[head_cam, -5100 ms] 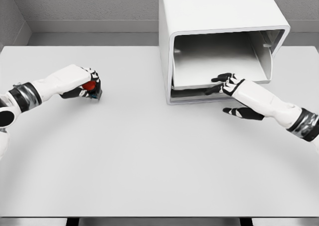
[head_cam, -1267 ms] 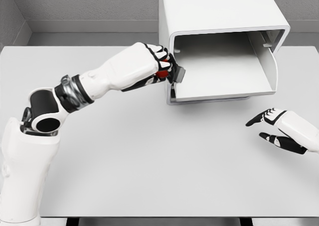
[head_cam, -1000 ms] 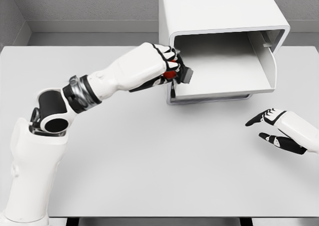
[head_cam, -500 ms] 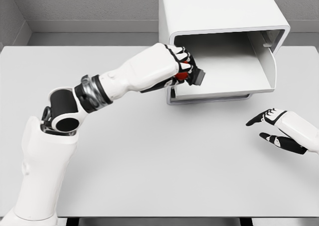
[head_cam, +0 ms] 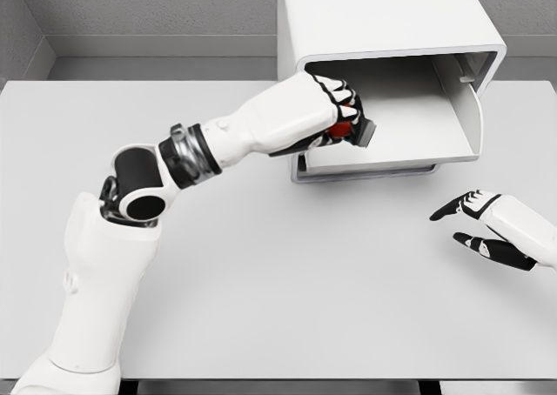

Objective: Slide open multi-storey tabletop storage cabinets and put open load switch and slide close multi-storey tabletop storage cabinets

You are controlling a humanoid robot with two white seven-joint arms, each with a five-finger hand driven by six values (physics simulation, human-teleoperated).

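- Head view: the white storage cabinet (head_cam: 383,30) stands at the far side of the table (head_cam: 261,282), and its front is open, with the pulled-out drawer tray (head_cam: 409,147) showing a bare grey floor.
- My left hand (head_cam: 335,117) reaches across from the cabinet's left and sits inside the opening, at its left front corner, just above the tray floor.
- My left fingers (head_cam: 341,95) are curled tight round the load switch (head_cam: 348,131); its red part shows between them and its dark grey body pokes out on the side toward the cabinet's middle.
- The switch is in my grasp, inside the cabinet mouth; whether it touches the tray floor I cannot tell.
- My right hand (head_cam: 483,225) rests low over the table, in front of the cabinet's right front corner and well apart from it.
- Its fingers are spread loosely and hold nothing.
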